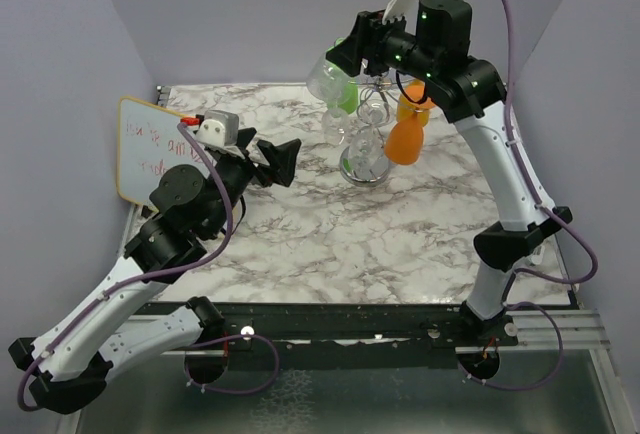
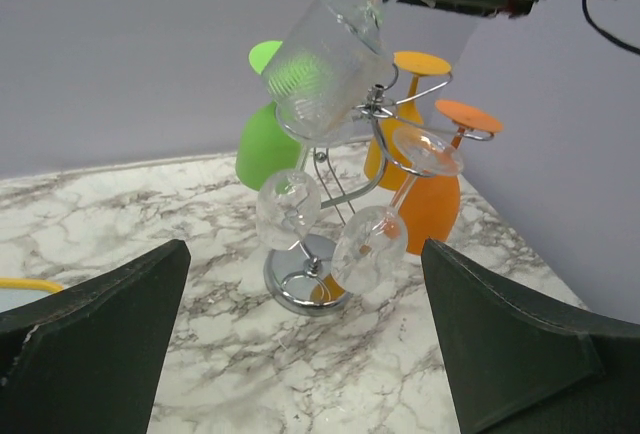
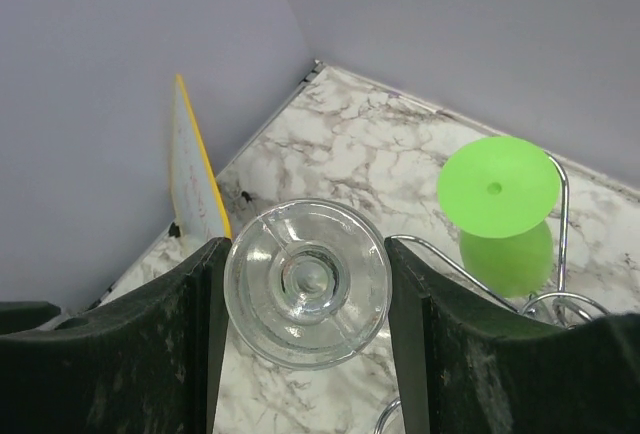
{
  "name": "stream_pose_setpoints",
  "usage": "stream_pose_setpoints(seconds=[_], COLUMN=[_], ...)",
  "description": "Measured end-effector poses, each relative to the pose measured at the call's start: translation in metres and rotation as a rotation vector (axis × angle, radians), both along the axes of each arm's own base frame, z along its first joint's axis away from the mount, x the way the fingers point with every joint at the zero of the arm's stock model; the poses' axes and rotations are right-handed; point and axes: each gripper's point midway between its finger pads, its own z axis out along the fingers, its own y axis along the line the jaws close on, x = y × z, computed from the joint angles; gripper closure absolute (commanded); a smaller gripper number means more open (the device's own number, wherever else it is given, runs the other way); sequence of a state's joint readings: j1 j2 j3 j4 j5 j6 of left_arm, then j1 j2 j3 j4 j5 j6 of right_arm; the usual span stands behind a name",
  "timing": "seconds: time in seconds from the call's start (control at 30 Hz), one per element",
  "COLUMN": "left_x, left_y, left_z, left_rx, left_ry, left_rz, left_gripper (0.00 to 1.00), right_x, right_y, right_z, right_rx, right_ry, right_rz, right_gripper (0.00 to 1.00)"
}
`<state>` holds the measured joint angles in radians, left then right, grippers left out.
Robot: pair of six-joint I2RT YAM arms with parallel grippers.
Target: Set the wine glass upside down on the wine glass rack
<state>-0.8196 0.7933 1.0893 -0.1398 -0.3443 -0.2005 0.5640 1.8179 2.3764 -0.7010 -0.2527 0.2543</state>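
- The right pincer is clamped on the wine glass, a clear one. Its two dark fingers press on opposite sides of the glass.
- In the right wrist view the round foot of the wine glass faces the camera, and the bowl points away, toward the table.
- The left wrist view shows the wine glass tilted, with its mouth turned down and to the left. It is held up at the top of the wine glass rack, close beside one of the upper curled arms. I cannot tell whether it touches the wire.
- The wine glass rack stands toward the far side of the table, with its round mirrored base flat on the marble top.
- A green glass hangs upside down on the far left of the rack. Its flat foot is uppermost.
- Two orange glasses hang upside down on the right side of the rack.
- Two more clear glasses hang bowl-down from lower arms, just above the base.
- The left pincer hovers over the left part of the table, well apart from the rack. It points toward the rack with its jaws spread wide and nothing between them.
- A yellow-edged whiteboard with red writing leans at the left edge of the table.
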Motion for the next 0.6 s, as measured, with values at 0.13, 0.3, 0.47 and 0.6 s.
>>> stream_pose_setpoints(seconds=[0.13,0.3,0.47,0.6], left_x=[0.005,0.007,0.009,0.011], left_y=[-0.005,-0.008,-0.010,-0.012], left_z=[-0.015,-0.024,-0.028,-0.034], left_rx=[0.030,0.033,0.038,0.044], left_ry=[0.041,0.063,0.073,0.086], left_rz=[0.004,0.003,0.002,0.001], left_gripper=[0.01,0.01,0.01,0.01], right_x=[0.012,0.021,0.034,0.049], right_y=[-0.001,-0.006,-0.014,-0.022], right_z=[0.008,0.020,0.027,0.025], right_rx=[0.025,0.057,0.076,0.076], right_ry=[-0.030,-0.068,-0.098,-0.105], right_rz=[-0.047,-0.105,-0.177,-0.241], right_gripper=[0.99,0.99,0.99,0.99])
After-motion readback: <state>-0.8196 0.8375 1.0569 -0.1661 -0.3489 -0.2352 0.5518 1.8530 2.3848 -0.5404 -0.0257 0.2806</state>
